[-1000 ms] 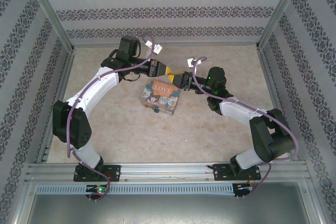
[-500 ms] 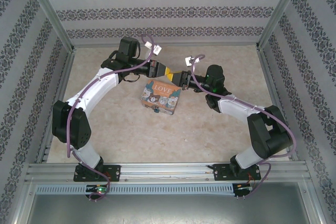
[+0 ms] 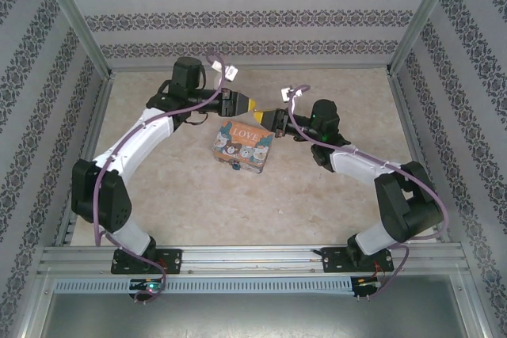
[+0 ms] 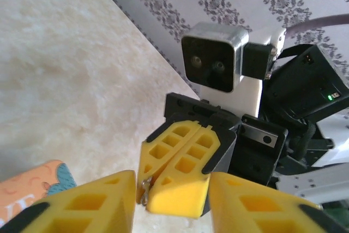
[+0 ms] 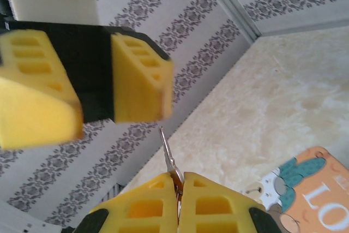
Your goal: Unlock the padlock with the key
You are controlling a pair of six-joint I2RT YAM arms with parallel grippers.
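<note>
One second on, left gripper (image 3: 251, 105) has backed off half-open, empty; right gripper (image 5: 180, 181) pinches thin silvery key (image 5: 166, 148), bare beige tabletop (image 3: 317, 187) around.

Thin shiny metal key (image 5: 168, 155), matt yellow plastic end effector fingers (image 5: 218, 205), smooth mottled beige tabletop (image 5: 283, 102)

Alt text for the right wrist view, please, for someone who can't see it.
The right gripper, jaws shut, pinches a thin silvery key that points up toward the left gripper, whose yellow jaws stand open above it. At lower right lies a corner of the cartoon-bear tin on the pale table.
</note>
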